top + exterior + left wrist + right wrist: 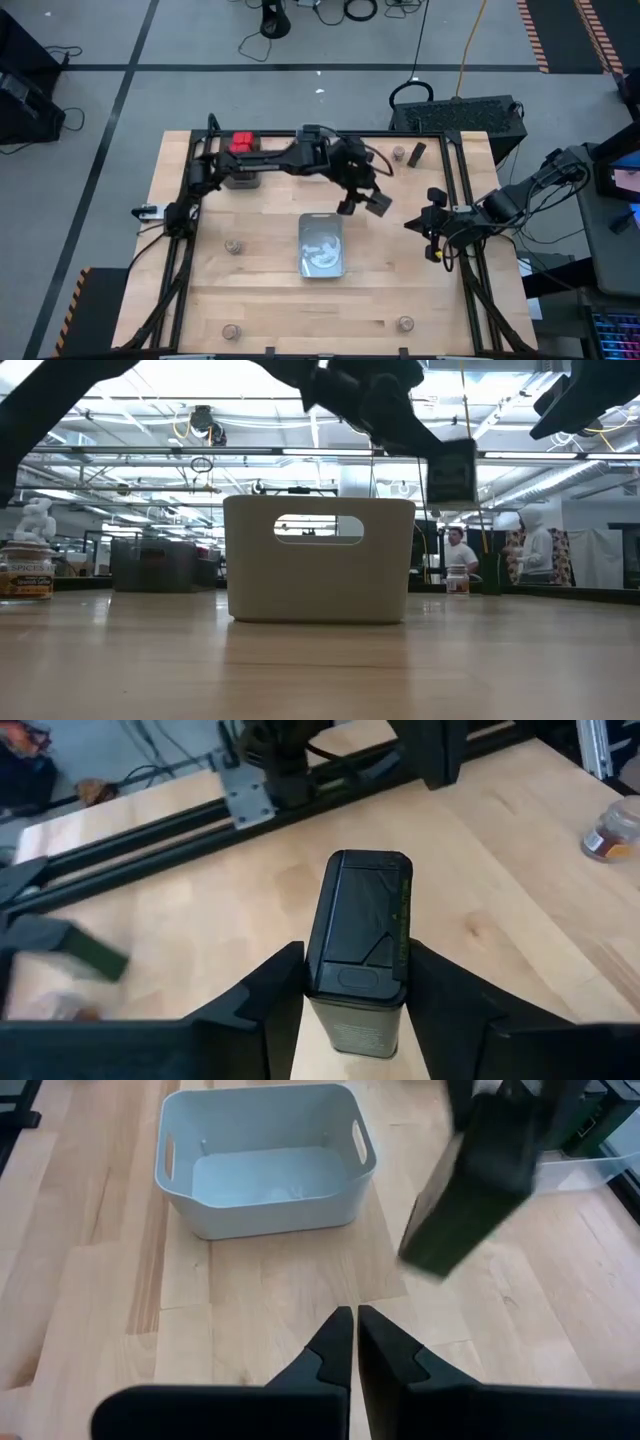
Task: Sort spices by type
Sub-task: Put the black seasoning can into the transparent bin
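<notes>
Black spice box (pixel 358 952), clamped between the left gripper's (pixel 355 995) fingers, hangs in the air just beside the grey bin (pixel 262 1158). To do this step well, carry it level over its group before lowering. The grey bin appears empty; a far bin holds red boxes (pixel 241 143). Right gripper (pixel 354 1342) waits nearby, fingers pressed together.

A pale handled bin (pixel 262 1165) stands on the wooden table (pixel 270 300).
</notes>
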Controlling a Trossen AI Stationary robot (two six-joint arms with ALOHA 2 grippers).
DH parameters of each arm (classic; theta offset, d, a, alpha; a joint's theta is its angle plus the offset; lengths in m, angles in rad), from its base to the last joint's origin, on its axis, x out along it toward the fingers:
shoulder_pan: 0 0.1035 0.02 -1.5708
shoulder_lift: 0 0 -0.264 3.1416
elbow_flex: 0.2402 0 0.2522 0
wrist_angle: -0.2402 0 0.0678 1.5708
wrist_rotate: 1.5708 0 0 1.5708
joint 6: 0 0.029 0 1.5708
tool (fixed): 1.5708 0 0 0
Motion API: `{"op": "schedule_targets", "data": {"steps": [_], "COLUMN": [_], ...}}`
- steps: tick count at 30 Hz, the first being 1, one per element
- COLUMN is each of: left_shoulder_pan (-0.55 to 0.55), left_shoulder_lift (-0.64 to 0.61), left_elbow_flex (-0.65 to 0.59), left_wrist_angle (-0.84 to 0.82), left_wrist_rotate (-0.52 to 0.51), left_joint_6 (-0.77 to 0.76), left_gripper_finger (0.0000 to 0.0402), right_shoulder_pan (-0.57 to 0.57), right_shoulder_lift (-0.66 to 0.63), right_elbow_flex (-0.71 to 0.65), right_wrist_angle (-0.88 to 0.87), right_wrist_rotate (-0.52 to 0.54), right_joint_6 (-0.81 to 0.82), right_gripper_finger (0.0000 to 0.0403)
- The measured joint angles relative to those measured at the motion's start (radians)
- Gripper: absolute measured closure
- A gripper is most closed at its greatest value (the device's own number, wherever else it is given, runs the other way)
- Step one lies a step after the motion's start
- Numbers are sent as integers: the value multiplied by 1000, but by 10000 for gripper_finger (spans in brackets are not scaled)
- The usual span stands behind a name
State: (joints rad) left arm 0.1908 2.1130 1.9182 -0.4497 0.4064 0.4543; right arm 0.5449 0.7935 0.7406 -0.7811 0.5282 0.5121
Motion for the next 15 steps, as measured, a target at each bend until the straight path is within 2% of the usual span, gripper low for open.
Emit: {"op": "schedule_targets", "data": {"steps": [8,15], "left_shoulder_pan": [66,192], "left_shoulder_lift": [-136,-241], "left_elbow_flex": [0,-47], "left_wrist_angle": [-191,-351], "left_wrist_rotate": [-22,-14], "left_joint_6": [31,23], "left_gripper_finger": [234,233], "right_shoulder_pan": [0,0], "right_shoulder_lift": [28,82], "right_elbow_flex": [0,0], "right_wrist_angle": [10,30], "right_wrist_rotate": [0,-7], "right_joint_6": [13,29], "right_gripper_finger": [403,403]}}
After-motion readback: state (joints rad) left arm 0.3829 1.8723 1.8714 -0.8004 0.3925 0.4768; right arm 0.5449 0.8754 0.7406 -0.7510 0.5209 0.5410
